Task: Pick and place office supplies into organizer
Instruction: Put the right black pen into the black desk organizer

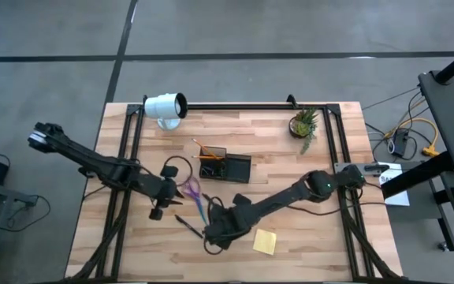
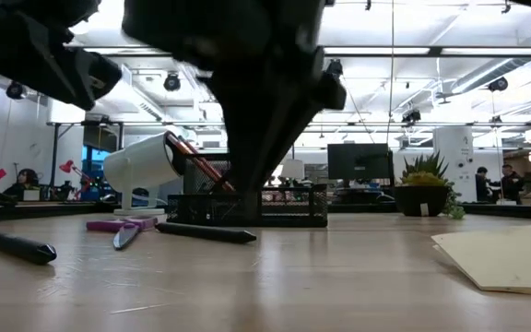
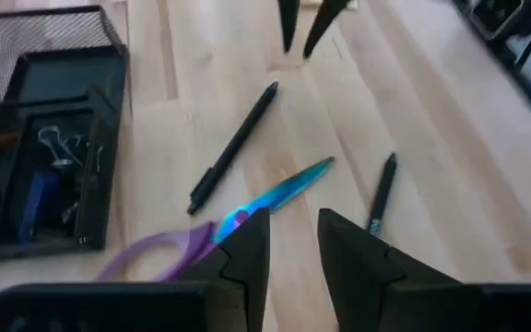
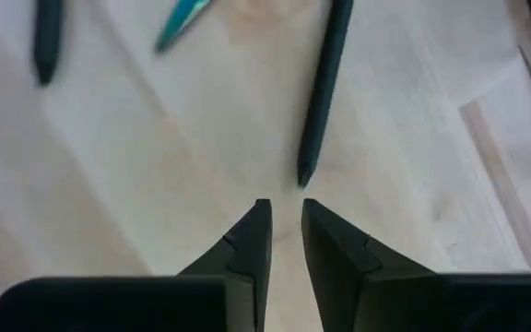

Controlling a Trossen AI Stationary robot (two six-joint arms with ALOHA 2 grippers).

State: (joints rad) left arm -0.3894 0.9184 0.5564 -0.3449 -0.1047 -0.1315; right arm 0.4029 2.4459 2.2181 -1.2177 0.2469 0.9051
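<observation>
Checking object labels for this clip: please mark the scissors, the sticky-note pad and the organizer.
scissors (image 3: pixel 279 191), left wrist view, on the blue blade.
sticky-note pad (image 1: pixel 265 241), high view, middle of the yellow top sheet.
organizer (image 1: pixel 239 168), high view, on its low black section.

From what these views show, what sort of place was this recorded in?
Probably an open-plan office or lab: ceiling light strips, monitors on desks, and people behind the wooden table.

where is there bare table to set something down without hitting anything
Bare wood lies between the lamp and the plant, and left of the left gripper. It is crowded between the organizer and the sticky pad: scissors, pens, right gripper.
</observation>
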